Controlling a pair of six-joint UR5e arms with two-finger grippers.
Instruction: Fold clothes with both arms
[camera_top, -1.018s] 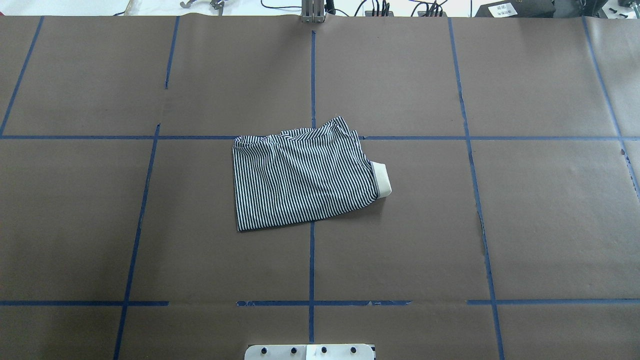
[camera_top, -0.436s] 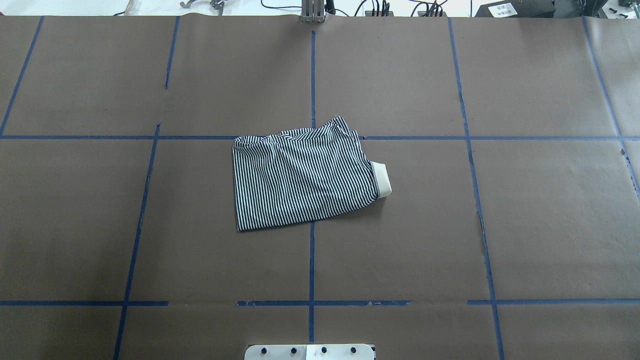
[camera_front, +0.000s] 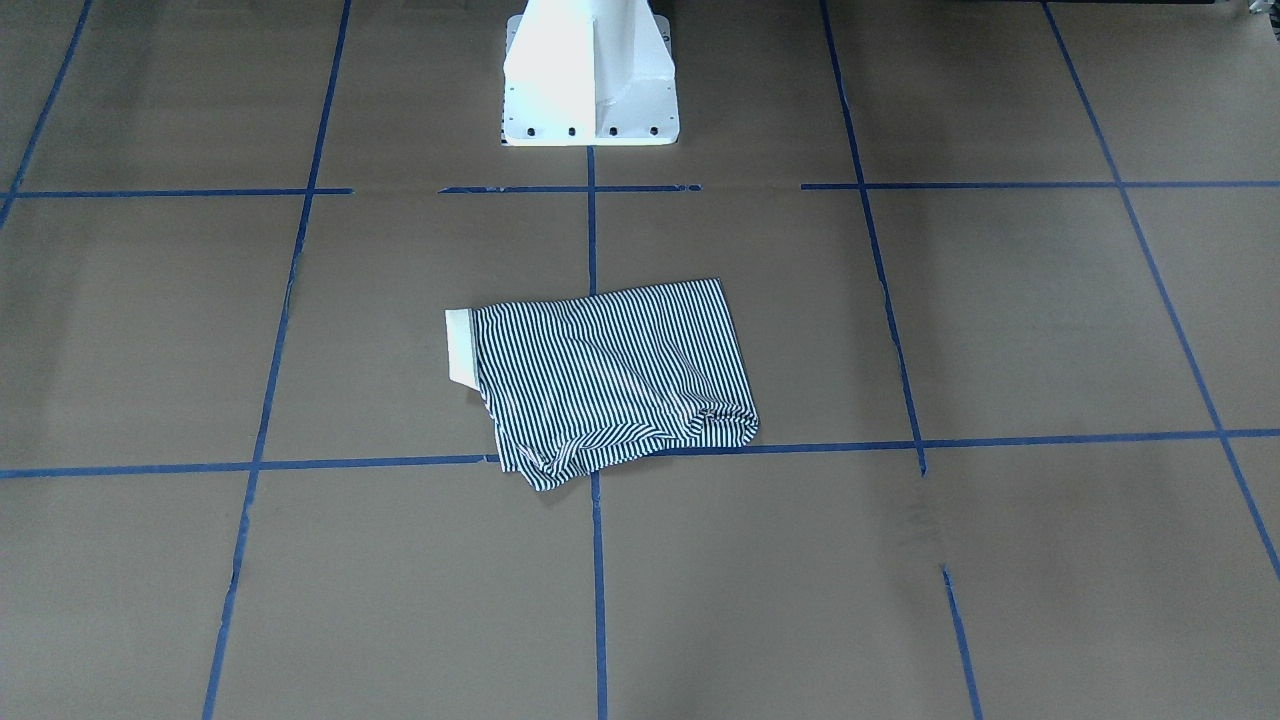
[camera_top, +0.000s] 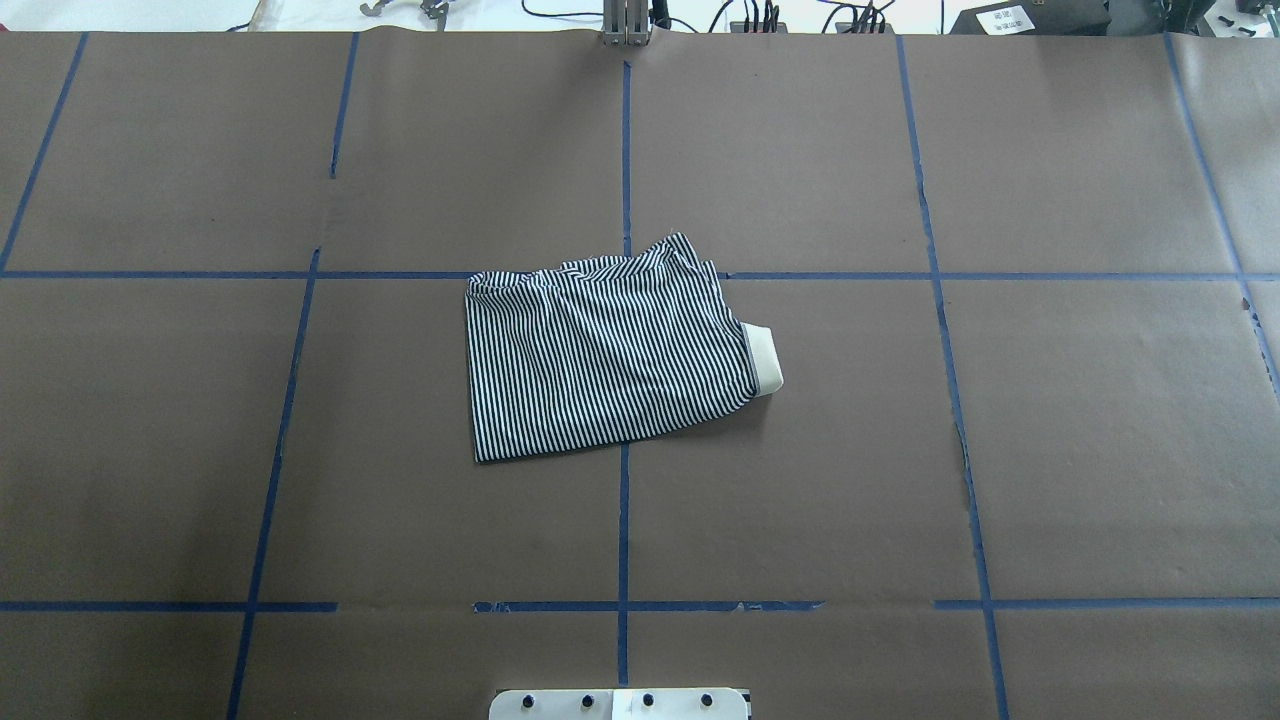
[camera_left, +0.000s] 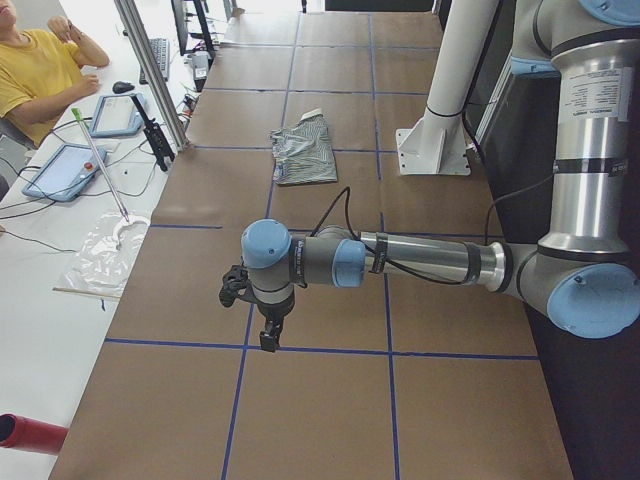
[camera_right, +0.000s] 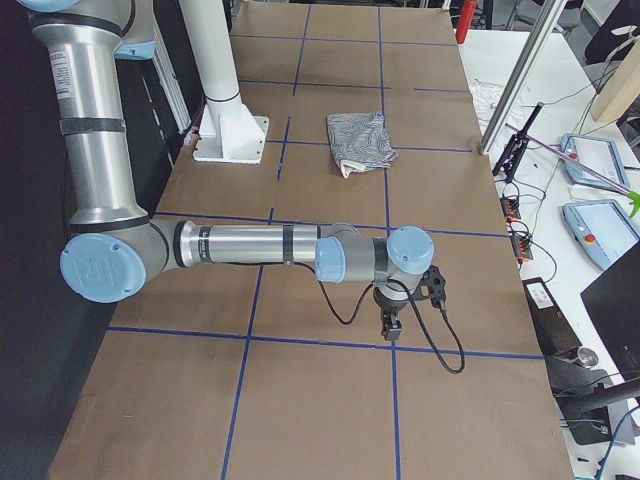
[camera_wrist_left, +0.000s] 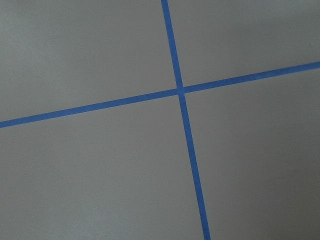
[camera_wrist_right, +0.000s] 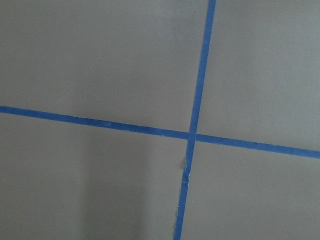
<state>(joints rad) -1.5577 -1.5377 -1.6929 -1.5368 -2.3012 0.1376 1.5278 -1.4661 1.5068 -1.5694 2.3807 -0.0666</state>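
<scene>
The striped shirt (camera_top: 610, 355) lies folded into a rough rectangle at the table's middle, its cream collar (camera_top: 765, 360) sticking out on the right edge. It also shows in the front view (camera_front: 610, 375) and both side views (camera_left: 305, 150) (camera_right: 360, 140). My left gripper (camera_left: 270, 340) hangs over bare brown paper far from the shirt, at the table's left end. Equally far off at the right end is my right gripper (camera_right: 390, 328), pointing down. Both grippers are open. Both wrist views show only paper and tape.
Blue tape lines (camera_top: 623, 520) grid the brown paper. The white pedestal base (camera_front: 590, 80) stands on the near side of the shirt. A person in yellow (camera_left: 35, 70) sits by tablets (camera_left: 62, 170) and cables on the white side table. A red cylinder (camera_left: 30, 435) lies near that table's corner.
</scene>
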